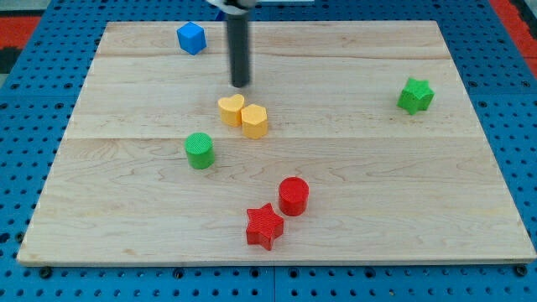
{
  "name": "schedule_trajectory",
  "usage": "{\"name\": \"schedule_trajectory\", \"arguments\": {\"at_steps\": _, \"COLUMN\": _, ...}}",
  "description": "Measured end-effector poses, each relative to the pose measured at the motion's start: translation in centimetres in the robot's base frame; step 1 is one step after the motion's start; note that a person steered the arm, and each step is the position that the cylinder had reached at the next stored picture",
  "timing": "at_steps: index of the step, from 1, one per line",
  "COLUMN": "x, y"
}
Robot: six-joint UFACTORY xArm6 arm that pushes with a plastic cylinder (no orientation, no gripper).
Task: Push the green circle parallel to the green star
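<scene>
The green circle (200, 150) sits on the wooden board left of centre. The green star (415, 96) lies near the board's right edge, higher in the view. My tip (241, 85) is at the end of the dark rod, above the two yellow blocks and up and to the right of the green circle, apart from it.
A yellow heart (231, 109) and a yellow hexagon (254, 121) touch each other just below my tip. A blue cube (191, 38) is at the top left. A red circle (294, 195) and a red star (264, 226) lie near the bottom centre. The board's edge (277, 262) borders blue pegboard.
</scene>
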State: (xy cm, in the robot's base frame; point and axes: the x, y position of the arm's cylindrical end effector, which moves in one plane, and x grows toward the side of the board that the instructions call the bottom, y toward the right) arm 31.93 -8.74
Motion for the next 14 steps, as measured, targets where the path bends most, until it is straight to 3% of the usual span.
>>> {"name": "schedule_trajectory", "arguments": {"at_steps": 1, "x": 4.9, "y": -8.8}}
{"name": "schedule_trajectory", "arguments": {"at_steps": 2, "x": 12.3, "y": -12.3}}
{"name": "schedule_trajectory", "arguments": {"at_steps": 3, "x": 16.5, "y": -6.7}}
{"name": "schedule_trajectory", "arguments": {"at_steps": 4, "x": 15.8, "y": 3.7}}
{"name": "schedule_trajectory", "arguments": {"at_steps": 6, "x": 14.0, "y": 0.5}}
{"name": "schedule_trajectory", "arguments": {"at_steps": 7, "x": 14.0, "y": 11.5}}
{"name": "schedule_trajectory", "arguments": {"at_steps": 8, "x": 12.1, "y": 15.8}}
{"name": "schedule_trajectory", "arguments": {"at_steps": 9, "x": 9.7, "y": 16.6}}
{"name": "schedule_trajectory", "arguments": {"at_steps": 10, "x": 13.0, "y": 11.6}}
{"name": "schedule_trajectory", "arguments": {"at_steps": 11, "x": 9.4, "y": 11.9}}
{"name": "schedule_trajectory", "arguments": {"at_steps": 12, "x": 7.5, "y": 18.3}}
{"name": "schedule_trajectory", "arguments": {"at_steps": 13, "x": 7.2, "y": 20.9}}
{"name": "schedule_trajectory", "arguments": {"at_steps": 14, "x": 9.2, "y": 18.6}}
